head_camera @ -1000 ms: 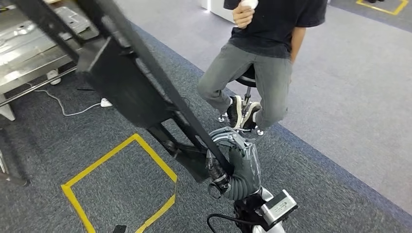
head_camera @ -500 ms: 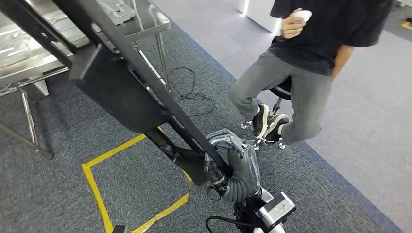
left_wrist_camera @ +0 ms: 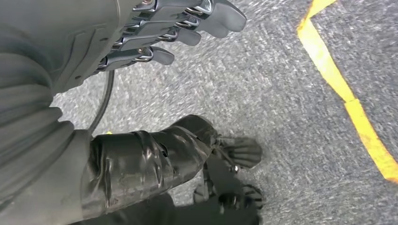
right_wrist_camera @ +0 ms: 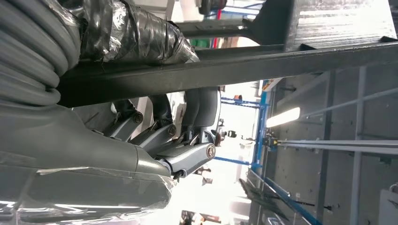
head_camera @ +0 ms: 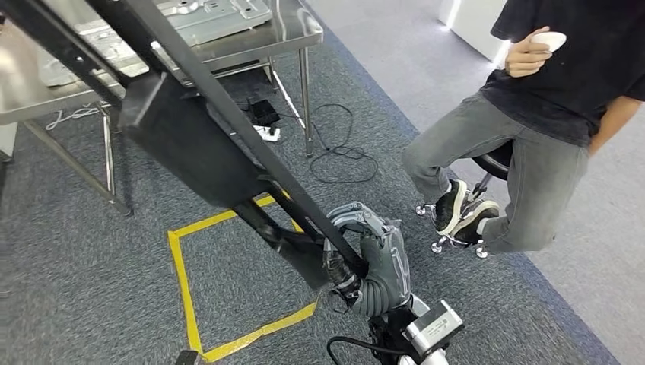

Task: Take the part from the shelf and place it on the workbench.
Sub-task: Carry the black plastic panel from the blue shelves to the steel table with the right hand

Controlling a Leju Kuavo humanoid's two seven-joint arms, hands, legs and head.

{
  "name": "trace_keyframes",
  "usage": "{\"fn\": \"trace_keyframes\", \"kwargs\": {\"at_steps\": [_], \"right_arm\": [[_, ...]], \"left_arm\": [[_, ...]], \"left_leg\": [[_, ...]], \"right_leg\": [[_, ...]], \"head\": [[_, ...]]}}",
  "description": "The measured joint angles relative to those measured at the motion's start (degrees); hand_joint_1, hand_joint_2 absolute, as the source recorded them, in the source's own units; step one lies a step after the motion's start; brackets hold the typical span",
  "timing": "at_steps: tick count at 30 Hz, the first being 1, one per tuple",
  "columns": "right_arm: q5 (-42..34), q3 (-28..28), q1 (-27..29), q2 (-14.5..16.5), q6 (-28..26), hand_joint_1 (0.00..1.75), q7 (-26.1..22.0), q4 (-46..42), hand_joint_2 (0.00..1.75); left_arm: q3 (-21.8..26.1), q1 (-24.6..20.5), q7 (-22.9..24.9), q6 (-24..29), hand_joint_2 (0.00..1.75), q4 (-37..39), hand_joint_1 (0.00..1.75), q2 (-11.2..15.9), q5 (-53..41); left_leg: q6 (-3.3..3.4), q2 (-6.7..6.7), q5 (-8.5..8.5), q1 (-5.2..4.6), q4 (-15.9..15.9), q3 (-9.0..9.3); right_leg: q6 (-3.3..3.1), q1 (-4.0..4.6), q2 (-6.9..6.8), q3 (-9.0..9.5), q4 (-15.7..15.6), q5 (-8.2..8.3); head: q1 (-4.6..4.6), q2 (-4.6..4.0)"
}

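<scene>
Item: part (head_camera: 190,144), a long black metal frame with a flat black panel fixed to it. We record it in the head view as off the floor, slanting from the upper left of the picture down to the lower middle. Its lower end sits in the right hand (head_camera: 373,262).

Right hand: we note its fingers (head_camera: 351,220) wrapped over one slim bar of the part, near the bar's lower end, with the panel above and to the left of the grip. In the right wrist view the same bar (right_wrist_camera: 234,68) crosses the palm, the right hand (right_wrist_camera: 141,117) curled round it from beneath. The hold looks firm, though we cannot judge how tightly the thumb bears on the bar.

Left hand (left_wrist_camera: 155,35): we see it in the left wrist view above grey carpet (left_wrist_camera: 281,117), holding nothing, fingers (left_wrist_camera: 187,21) spread loosely and slightly bent.

Workbench (head_camera: 251,42): a steel table at the upper left of the head view, its near right corner well to the right of the part's upper stretch. Pressed metal sheets (head_camera: 198,15) lie on its top.

Floor: yellow tape square (head_camera: 182,281) under the part's lower end; black cables (head_camera: 342,160) near the workbench leg.

Person (head_camera: 548,99): seated on a wheeled stool (head_camera: 487,163) at the right, well apart from the part, a white object (head_camera: 549,39) in one hand.
</scene>
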Motion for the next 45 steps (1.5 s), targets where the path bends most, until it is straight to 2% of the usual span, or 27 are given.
{"fn": "trace_keyframes", "kwargs": {"at_steps": [1, 2, 3, 4, 5, 6, 8, 10, 11, 13, 15, 17, 18, 19, 20, 21, 23, 25, 28, 32, 35, 36, 37, 38, 40, 44, 45], "right_arm": [[0.02, 0.0, 0.0, 0.0, 0.0, 1.75, 0.0, 0.0, 1.75], [0.05, 0.0, 0.02, 0.0, 0.0, 1.75, 0.02, 0.01, 1.75], [0.08, 0.0, 0.05, 0.0, -0.01, 1.75, 0.05, 0.04, 1.75], [0.11, 0.0, 0.07, 0.0, -0.02, 1.75, 0.1, 0.09, 1.75], [0.21, 0.0, 0.09, 0.0, -0.03, 1.75, 0.15, 0.13, 1.75], [0.32, 0.0, 0.1, 0.0, -0.04, 1.75, 0.17, 0.16, 1.75], [0.59, 0.0, 0.09, 0.0, -0.08, 1.75, 0.25, 0.16, 1.75], [0.83, 0.0, 0.04, 0.0, -0.19, 1.75, 0.51, 0.15, 1.75], [0.94, 0.0, 0.01, 0.0, -0.25, 1.75, 0.71, 0.15, 1.75], [1.14, 0.0, -0.05, -0.01, -0.28, 1.75, 1.0, 0.14, 1.75], [1.33, 0.0, -0.14, -0.03, -0.31, 1.75, 1.07, 0.12, 1.75], [0.92, 0.0, -0.06, -0.09, -0.31, 1.75, 0.92, 0.11, 1.75], [0.39, 0.0, 0.09, -0.13, -0.29, 1.75, 0.79, 0.12, 1.75], [-0.13, 0.0, 0.29, -0.17, -0.37, 1.75, 0.64, 0.13, 1.75], [-0.41, -0.01, 0.52, -0.25, -0.66, 1.75, 0.45, 0.11, 1.75], [-0.41, -0.04, 0.75, -0.38, -1.18, 1.75, 0.26, 0.03, 1.75], [-0.13, -0.22, 1.12, -0.81, -2.32, 1.75, -0.04, -0.27, 1.75], [-0.09, -0.48, 1.38, -1.2, -2.92, 1.75, -0.14, -0.65, 1.75], [-0.16, -0.61, 1.74, -1.53, -3.16, 1.75, -0.18, -1.09, 1.75], [-0.19, -0.62, 1.81, -1.59, -3.17, 1.75, -0.18, -1.19, 1.75], [-0.52, -0.63, 2.01, -1.71, -2.94, 1.75, -0.37, -1.55, 1.75], [-0.77, -0.63, 2.07, -1.74, -2.82, 1.75, -0.5, -1.62, 1.75], [-1.05, -0.63, 2.11, -1.75, -2.72, 1.75, -0.64, -1.62, 1.75], [-1.26, -0.63, 2.12, -1.75, -2.65, 1.75, -0.81, -1.63, 1.75], [-1.57, -0.64, 2.1, -1.75, -2.55, 1.75, -1.1, -1.67, 1.75], [-1.92, -0.64, 2.08, -1.79, -2.08, 1.75, -1.34, -1.79, 1.75], [-2.14, -0.64, 2.06, -1.8, -1.98, 1.75, -1.44, -1.81, 1.75]], "left_arm": [[-0.01, -0.08, 0.04, -0.03, 1.75, 0.0, 0.0, -0.01, 0.0], [-0.01, -0.2, 0.08, -0.05, 1.75, 0.0, 0.0, -0.02, -0.01], [-0.02, -0.28, 0.09, -0.09, 1.75, 0.0, 0.0, -0.03, -0.01], [-0.02, -0.3, 0.09, -0.1, 1.75, 0.01, 0.0, -0.03, -0.01], [-0.02, -0.25, 0.11, -0.11, 1.75, 0.01, 0.0, -0.02, -0.01], [-0.02, -0.16, 0.13, -0.11, 1.75, 0.02, 0.0, 0.01, -0.01], [-0.02, -0.14, 0.14, -0.13, 1.75, 0.02, 0.0, 0.09, -0.01], [-0.02, -0.39, 0.1, -0.19, 1.75, 0.02, 0.0, 0.13, -0.02], [-0.02, -0.47, 0.09, -0.23, 1.75, 0.02, 0.0, 0.13, -0.02], [-0.03, -0.33, 0.1, -0.28, 1.75, 0.02, 0.0, 0.12, -0.03], [-0.04, -0.22, 0.15, -0.29, 1.75, 0.03, 0.0, 0.1, -0.08], [-0.04, -0.4, 0.16, -0.31, 1.75, 0.03, 0.0, 0.09, -0.14], [-0.04, -0.5, 0.15, -0.31, 1.75, 0.03, 0.0, 0.1, -0.16], [-0.04, -0.54, 0.16, -0.45, 1.75, 0.04, 0.0, 0.11, -0.27], [-0.08, -0.53, 0.2, -0.8, 1.75, 0.04, 0.0, 0.13, -0.57], [-0.19, -0.5, 0.25, -1.32, 1.75, 0.04, 0.0, 0.16, -0.98], [-0.54, -0.45, 0.34, -2.44, 1.75, 0.04, 0.0, 0.22, -1.87], [-0.86, -0.47, 0.39, -2.94, 1.75, 0.04, 0.0, 0.27, -2.2], [-1.03, -0.37, 0.42, -3.13, 1.75, 0.04, 0.0, 0.43, -2.25], [-1.04, -0.34, 0.43, -3.16, 1.75, 0.04, 0.0, 0.56, -2.26], [-1.37, -0.37, 0.37, -3.21, 1.75, 0.04, 0.0, 0.93, -2.25], [-1.5, -0.36, 0.31, -3.24, 1.75, 0.04, 0.0, 1.02, -2.24], [-1.55, -0.33, 0.26, -3.26, 1.75, 0.04, 0.0, 1.13, -2.23], [-1.57, -0.37, 0.21, -3.28, 1.75, 0.04, 0.0, 1.22, -2.23], [-1.71, -0.56, 0.13, -3.38, 1.75, 0.04, 0.0, 1.29, -2.22], [-1.99, -0.51, 0.09, -3.64, 1.75, 0.04, 0.0, 1.32, -2.17], [-2.01, -0.52, 0.08, -3.77, 1.75, 0.04, 0.0, 1.33, -2.14]], "left_leg": [[-0.24, 1.87, -1.45, 0.01, 2.82, -1.38], [-0.52, 2.97, -3.0, 0.09, 6.28, -3.23], [-0.75, 3.42, -4.03, 0.24, 9.33, -4.89], [-0.97, 3.68, -4.19, 0.4, 11.05, -5.9], [-1.13, 3.91, -3.39, 0.53, 10.95, -5.96], [-1.22, 4.33, -1.72, 0.62, 8.71, -4.89], [-1.07, 6.59, 1.45, 0.35, 1.72, -1.32], [-0.31, 8.15, 2.34, -0.17, -2.25, 0.63], [0.13, 8.04, 2.09, -0.44, -2.5, 0.7], [0.89, 6.54, 2.13, -0.25, -2.8, 0.85], [1.58, 5.38, 2.19, 0.05, -3.23, 1.31], [2.19, 4.5, 2.14, 0.13, -3.37, 1.53], [2.43, 4.06, 2.09, 0.08, -3.37, 1.58], [2.52, 3.55, 2.01, 0.03, -3.36, 1.68], [2.54, 3.07, 1.9, -0.03, -3.34, 1.84], [2.51, 2.64, 1.76, -0.06, -3.32, 2.07], [2.28, 1.96, 1.45, -0.08, -3.27, 2.53], [1.78, 1.55, 1.22, -0.17, -3.13, 2.56], [1.0, 1.42, 1.27, -0.07, -3.31, 2.41], [0.75, 1.53, 1.2, -0.06, -3.34, 2.41], [-0.65, 3.33, -3.31, 0.35, 7.12, -2.73], [-1.05, 3.89, -3.84, 0.57, 9.48, -3.91], [-1.19, 4.05, -2.22, 0.69, 7.59, -3.04], [-1.2, 4.23, -0.64, 0.73, 3.87, -1.21], [-0.81, 4.39, 0.93, 0.47, -1.54, 1.53], [0.76, 4.09, 0.99, 0.22, -2.74, 2.07], [1.19, 4.09, 1.09, 0.27, -2.91, 2.18]], "right_leg": [[-0.28, 0.07, -0.78, 0.25, -0.15, -0.09], [-0.49, 0.15, -1.63, 0.42, -0.19, -0.25], [-0.56, 0.19, -2.48, 0.54, -0.16, -0.43], [-0.53, 0.2, -3.29, 0.68, -0.12, -0.63], [-0.44, 0.17, -4.04, 0.84, -0.04, -0.87], [-0.28, 0.12, -4.7, 1.04, 0.06, -1.13], [0.25, 0.19, -5.93, 1.55, 0.26, -1.76], [0.92, 0.5, -7.12, 2.01, 0.32, -2.3], [1.22, 0.7, -7.7, 2.21, 0.23, -2.47], [1.85, 0.68, -8.48, 2.7, 0.16, -2.91], [2.4, 0.44, -6.62, 2.0, 2.5, -4.56], [2.57, 0.33, -3.65, -1.37, 9.08, -7.58], [2.59, 0.34, -2.88, -3.54, 12.73, -8.77], [2.59, 0.36, -2.47, -5.2, 15.15, -9.08], [2.54, 0.36, -2.27, -5.98, 15.64, -8.27], [2.41, 0.37, -2.17, -5.65, 13.9, -6.41], [1.83, 0.46, -1.78, -2.99, 6.81, -1.98], [1.28, 0.67, -1.24, -0.86, 1.6, -0.14], [0.93, 0.97, -1.01, -0.54, 0.61, -0.21], [0.69, 0.8, -1.05, -0.44, 0.39, -0.08], [-0.3, 0.28, -1.76, 0.07, -0.24, 0.02], [-0.4, 0.27, -1.96, 0.14, -0.13, -0.14], [-0.23, 0.19, -1.99, 0.14, 0.08, -0.31], [0.02, 0.1, -2.0, 0.17, 0.29, -0.5], [0.64, 0.19, -2.04, 0.11, 0.68, -0.85], [1.84, 0.28, -2.06, 0.16, 0.6, -0.98], [2.12, 0.21, -2.03, -0.2, 1.46, -1.62]], "head": [[-0.19, 0.0], [-0.33, 0.0], [-0.34, 0.0], [-0.35, 0.0], [-0.36, 0.0], [-0.37, 0.0], [-0.42, 0.0], [-0.37, 0.0], [-0.32, 0.0], [-0.19, 0.0], [0.08, 0.0], [0.49, 0.0], [0.61, 0.0], [0.64, 0.0], [0.64, 0.0], [0.66, 0.0], [0.69, 0.0], [0.68, 0.0], [0.64, 0.0], [0.63, 0.0], [0.32, 0.0], [0.22, 0.0], [0.21, 0.0], [0.21, 0.0], [0.21, 0.0], [0.29, 0.0], [0.34, 0.0]]}}
